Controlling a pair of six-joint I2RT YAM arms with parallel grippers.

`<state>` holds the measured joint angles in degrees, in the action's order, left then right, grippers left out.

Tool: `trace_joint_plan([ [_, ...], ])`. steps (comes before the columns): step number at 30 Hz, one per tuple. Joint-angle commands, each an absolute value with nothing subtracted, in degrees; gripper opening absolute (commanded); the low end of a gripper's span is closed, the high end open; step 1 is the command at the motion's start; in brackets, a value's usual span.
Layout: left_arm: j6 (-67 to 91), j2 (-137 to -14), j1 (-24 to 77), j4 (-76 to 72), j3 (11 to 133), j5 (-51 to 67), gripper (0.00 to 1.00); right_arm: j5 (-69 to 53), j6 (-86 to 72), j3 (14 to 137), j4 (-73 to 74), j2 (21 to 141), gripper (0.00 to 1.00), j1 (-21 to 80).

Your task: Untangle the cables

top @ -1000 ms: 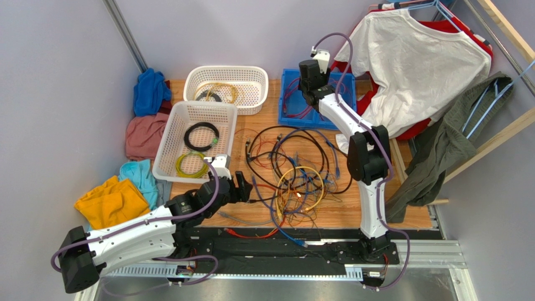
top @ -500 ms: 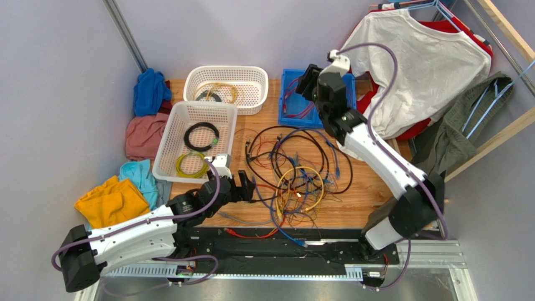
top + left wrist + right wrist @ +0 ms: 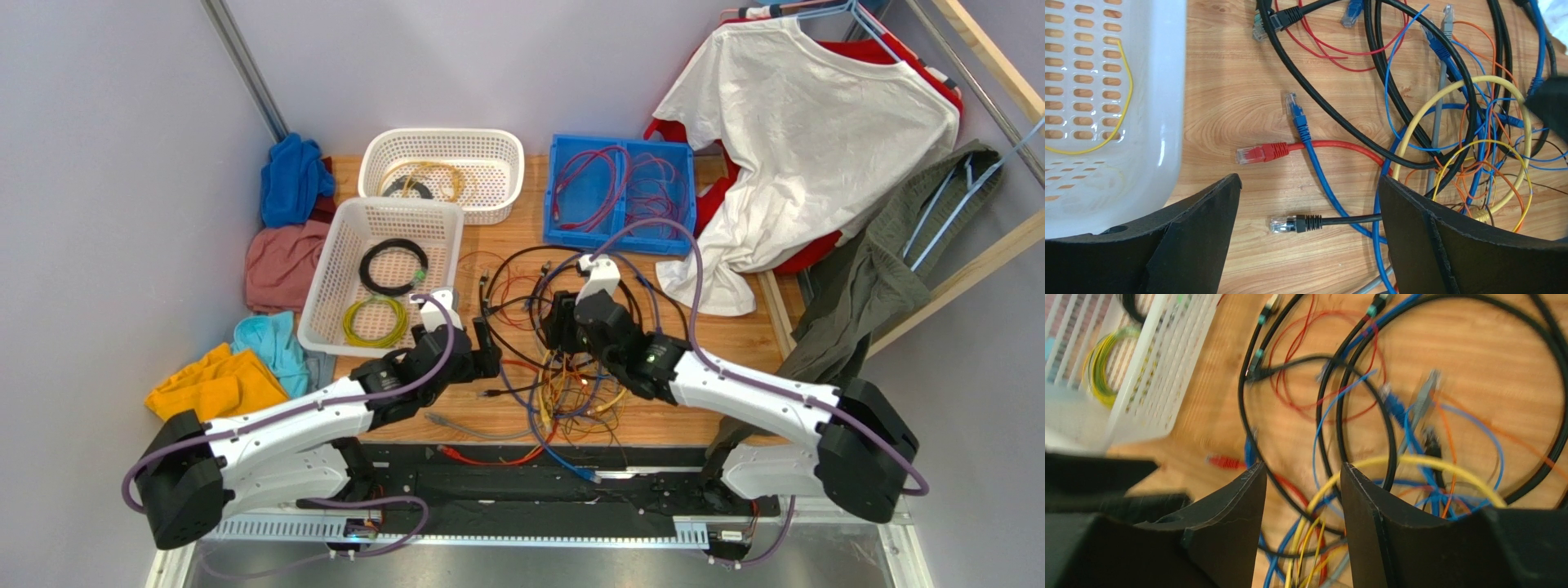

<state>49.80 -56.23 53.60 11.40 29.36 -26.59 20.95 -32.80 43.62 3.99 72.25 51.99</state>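
Observation:
The cables [image 3: 577,349] lie in a tangle of black, blue, red, orange and yellow wires on the wooden table. My left gripper [image 3: 485,348] hangs at the tangle's left edge, open wide. In the left wrist view a black cable's plug [image 3: 1293,224] lies on the wood between the fingers [image 3: 1198,236], touching neither, with a red plug [image 3: 1257,153] and a blue plug [image 3: 1293,110] just beyond. My right gripper [image 3: 558,326] hovers over the tangle's middle. Its jaws [image 3: 1303,471] are open and hold nothing, above a yellow loop [image 3: 1413,462] and black cables.
A white basket [image 3: 321,300] with a black coil and a yellow-green coil stands left of the tangle, and a second basket [image 3: 442,135] behind it. A blue bin [image 3: 558,184] holds red and purple cables at the back. Clothes are piled at the left; shirts hang at the right.
The right arm swung from the blue bin at the back down and forward over the tangle. The left gripper crept forward toward the tangle and opened wider.

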Motion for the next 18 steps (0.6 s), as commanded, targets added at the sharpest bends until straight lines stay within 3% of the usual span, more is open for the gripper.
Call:
trace_joint_plan([
  [1, 49.83, -60.11, 53.44, 12.83, 33.13, -25.75, 0.9, 22.95, -33.84, 39.91, 2.37, 64.18, 0.51, 55.45],
  [6, 51.24, -62.66, 53.44, 10.11, 32.69, -23.73, 0.86, 22.33, -32.96, 36.48, 4.92, 59.07, 0.51, 57.57],
  [13, 52.64, -65.04, 53.44, 12.73, 34.89, -23.37, 0.83, 22.41, -33.13, 28.49, 8.87, 42.4, 0.51, 59.85],
  [18, 60.98, -49.96, 53.44, 15.64, 29.46, -31.27, 0.81, 23.99, -36.03, 22.68, 10.37, 31.67, 0.5, 60.64],
])
